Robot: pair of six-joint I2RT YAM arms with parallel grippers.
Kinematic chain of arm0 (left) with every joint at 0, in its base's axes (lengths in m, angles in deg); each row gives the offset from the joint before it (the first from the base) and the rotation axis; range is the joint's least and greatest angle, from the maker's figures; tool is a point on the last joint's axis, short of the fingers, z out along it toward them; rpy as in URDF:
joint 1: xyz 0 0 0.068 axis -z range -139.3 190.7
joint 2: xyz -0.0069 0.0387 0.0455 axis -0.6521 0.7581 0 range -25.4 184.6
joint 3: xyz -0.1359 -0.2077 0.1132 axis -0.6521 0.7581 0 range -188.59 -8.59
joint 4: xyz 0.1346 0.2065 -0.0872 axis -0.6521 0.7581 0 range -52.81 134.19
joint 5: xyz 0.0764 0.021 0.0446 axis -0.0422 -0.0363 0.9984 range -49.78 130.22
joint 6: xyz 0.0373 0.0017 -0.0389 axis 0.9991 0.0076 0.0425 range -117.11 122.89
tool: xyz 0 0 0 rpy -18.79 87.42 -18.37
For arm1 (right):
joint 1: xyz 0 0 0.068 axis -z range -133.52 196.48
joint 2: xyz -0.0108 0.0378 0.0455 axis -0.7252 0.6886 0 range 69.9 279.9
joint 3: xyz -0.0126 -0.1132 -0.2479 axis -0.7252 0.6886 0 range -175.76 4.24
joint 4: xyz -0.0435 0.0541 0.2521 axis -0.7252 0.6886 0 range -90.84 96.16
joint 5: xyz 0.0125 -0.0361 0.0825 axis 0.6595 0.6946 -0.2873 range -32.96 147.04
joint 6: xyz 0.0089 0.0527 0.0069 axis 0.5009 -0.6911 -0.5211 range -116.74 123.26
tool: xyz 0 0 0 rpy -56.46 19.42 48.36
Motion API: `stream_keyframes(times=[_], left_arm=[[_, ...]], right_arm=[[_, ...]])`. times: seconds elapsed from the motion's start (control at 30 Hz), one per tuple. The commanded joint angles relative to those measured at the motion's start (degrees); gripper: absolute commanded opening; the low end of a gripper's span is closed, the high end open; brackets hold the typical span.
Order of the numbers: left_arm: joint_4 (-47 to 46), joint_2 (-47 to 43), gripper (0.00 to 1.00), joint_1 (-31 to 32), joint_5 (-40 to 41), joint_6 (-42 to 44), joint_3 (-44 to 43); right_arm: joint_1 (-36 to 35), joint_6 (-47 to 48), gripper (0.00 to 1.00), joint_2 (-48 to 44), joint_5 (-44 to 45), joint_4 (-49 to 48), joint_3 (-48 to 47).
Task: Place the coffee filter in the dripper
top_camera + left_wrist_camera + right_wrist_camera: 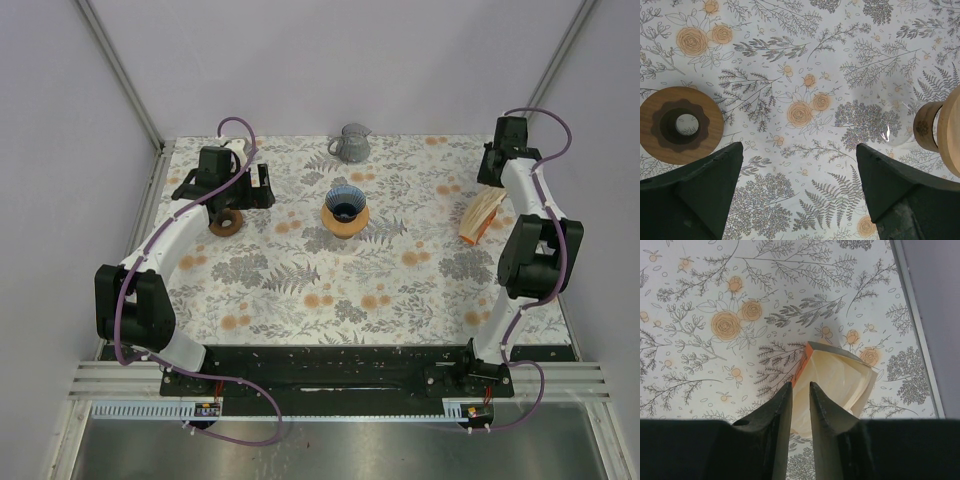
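Right wrist cam: right claw (800, 386) nearly pressed together, tiny gap, with the coffee filter stack (840, 380) lying just past its tips. Meanwhile the left claw (799, 147) is spread wide.

Table (300, 285) — flat top, covered edge to edge in a white print of grey ferns and orange flowers. Walls (330, 60) — plain pale lilac panels on three sides, meeting at two slanting aluminium posts (118, 70). Near edge: grooved aluminium rails (112, 378), a white slotted strip (330, 409), then a brushed metal sheet (400, 450). Light even and soft; shadows faint.
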Motion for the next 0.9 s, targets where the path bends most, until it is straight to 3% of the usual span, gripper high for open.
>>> stream_keyframes(times=[0.0,0.87], left_arm=[[-1.02,-0.16,0.99,-0.57,-1.29,-0.21,-2.30],[-0.85,0.01,0.99,-1.27,-2.17,-0.47,-2.21]], right_arm=[[0.39,0.24,0.28,1.47,2.12,0.87,-3.04],[1.62,1.73,0.28,4.19,0.55,0.16,-4.00]])
